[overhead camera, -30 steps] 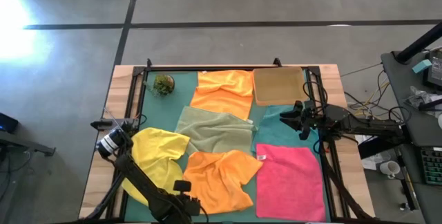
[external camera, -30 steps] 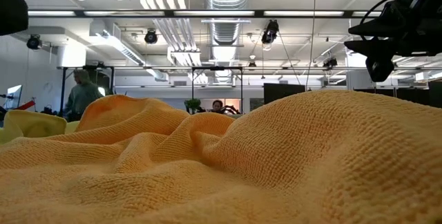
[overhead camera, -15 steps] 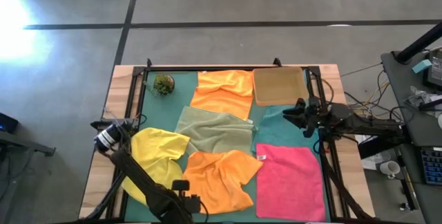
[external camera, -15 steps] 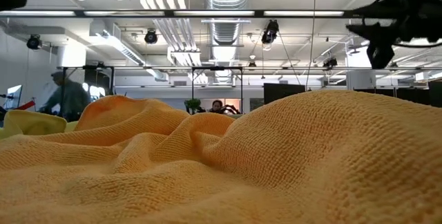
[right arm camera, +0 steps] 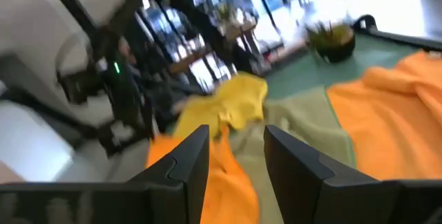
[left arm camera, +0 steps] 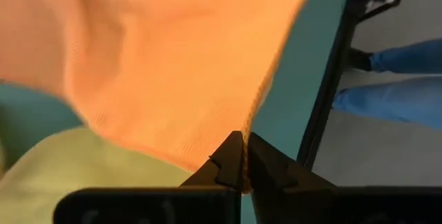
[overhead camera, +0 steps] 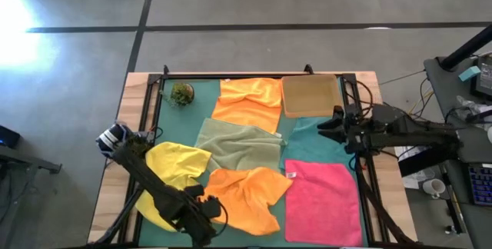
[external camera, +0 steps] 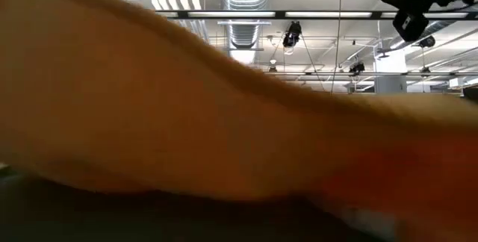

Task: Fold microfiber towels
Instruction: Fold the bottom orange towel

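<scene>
Six soft square towels lie on a green mat (overhead camera: 174, 113) framed by a wooden table (overhead camera: 112, 186): the far orange towel (overhead camera: 250, 99), an olive towel (overhead camera: 237, 144), a yellow towel (overhead camera: 175, 174), the near orange towel (overhead camera: 247, 197), a pink towel (overhead camera: 323, 201) and a teal towel (overhead camera: 317, 138), which lies partly under the right arm. One flat tan tray (overhead camera: 310, 94) sits at the far right, one small plant ball (overhead camera: 182, 93) at the far left. Grey concrete floor surrounds the table. The left gripper (left arm camera: 244, 156), fingers pressed together, pinches the near orange towel's edge. The right gripper (overhead camera: 329, 129) hovers spread above the teal towel, holding nothing.
</scene>
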